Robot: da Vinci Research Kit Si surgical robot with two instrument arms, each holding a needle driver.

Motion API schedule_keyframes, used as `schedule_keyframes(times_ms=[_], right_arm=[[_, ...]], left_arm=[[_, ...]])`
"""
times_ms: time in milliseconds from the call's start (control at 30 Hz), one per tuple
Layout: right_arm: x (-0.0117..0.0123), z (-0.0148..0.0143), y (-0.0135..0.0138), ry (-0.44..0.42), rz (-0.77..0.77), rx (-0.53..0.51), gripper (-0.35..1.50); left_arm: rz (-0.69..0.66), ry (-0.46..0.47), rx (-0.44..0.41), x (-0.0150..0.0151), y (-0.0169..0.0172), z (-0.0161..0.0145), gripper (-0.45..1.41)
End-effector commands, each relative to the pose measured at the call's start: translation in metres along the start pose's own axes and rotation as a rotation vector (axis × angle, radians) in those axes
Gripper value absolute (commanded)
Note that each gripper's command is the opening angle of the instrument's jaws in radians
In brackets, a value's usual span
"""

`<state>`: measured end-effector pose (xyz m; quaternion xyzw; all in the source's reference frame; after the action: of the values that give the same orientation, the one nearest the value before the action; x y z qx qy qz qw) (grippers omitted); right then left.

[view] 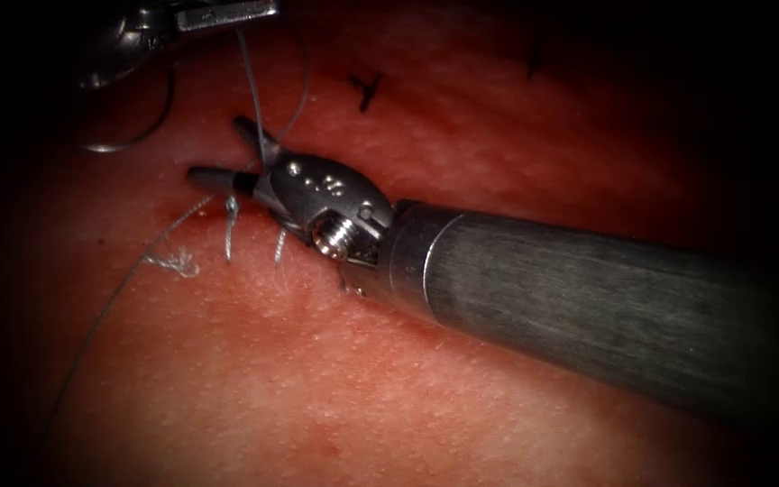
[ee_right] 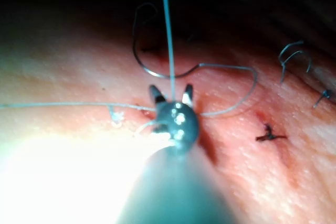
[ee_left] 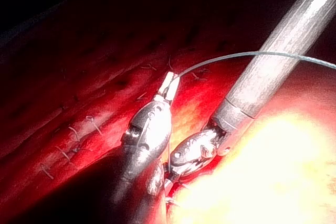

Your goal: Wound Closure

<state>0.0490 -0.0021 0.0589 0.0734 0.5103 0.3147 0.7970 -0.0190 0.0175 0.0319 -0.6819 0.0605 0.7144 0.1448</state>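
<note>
Stitches of pale thread already sit in the red, wet tissue left of centre, so part of the closing looks done. The right silver tool has its jaws spread around a tight thin grey thread. The left shiny tool, upper left, pinches that thread. I can spot a curved needle below the left tool, but no readable writing.
</note>
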Motion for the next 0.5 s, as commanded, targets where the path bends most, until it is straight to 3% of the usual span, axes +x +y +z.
schedule_keyframes(times_ms=[33, 100, 133, 200, 233, 333, 467, 500], right_arm=[[0.0007, 0.0009, 0.0003, 0.004, -0.007, 0.001, 1.20], [0.0007, 0.0009, 0.0003, 0.004, -0.012, 0.001, 1.06], [0.0007, 0.0008, 0.0002, 0.007, -0.012, 0.000, 0.79], [0.0006, 0.0006, -0.0003, 0.010, -0.015, -0.001, -0.22], [0.0007, 0.0006, -0.0005, -0.011, -0.009, -0.051, -0.35], [0.0013, 0.0004, -0.0006, -0.023, -0.055, -0.112, -0.35], [0.0019, 0.0000, -0.0009, -0.014, -0.061, -0.115, -0.35], [0.0020, -0.0006, -0.0007, -0.007, -0.059, -0.113, 0.29]], left_arm=[[0.003, 0.004, -0.001, -0.0002, -0.0005, 0.0009, -0.45], [0.003, 0.004, -0.001, -0.0002, -0.0004, 0.0009, -0.45], [0.003, 0.004, -0.001, -0.0001, -0.0003, 0.0009, -0.45], [0.004, 0.005, -0.001, 0.0000, -0.0002, 0.0009, -0.45], [0.004, 0.006, -0.002, 0.0000, -0.0001, 0.0010, -0.45], [0.005, 0.004, -0.008, 0.0002, 0.0003, 0.0010, -0.45], [0.004, 0.007, -0.016, 0.0006, 0.0007, 0.0005, -0.45], [0.004, 0.006, -0.018, 0.0007, 0.0008, 0.0002, -0.45]])
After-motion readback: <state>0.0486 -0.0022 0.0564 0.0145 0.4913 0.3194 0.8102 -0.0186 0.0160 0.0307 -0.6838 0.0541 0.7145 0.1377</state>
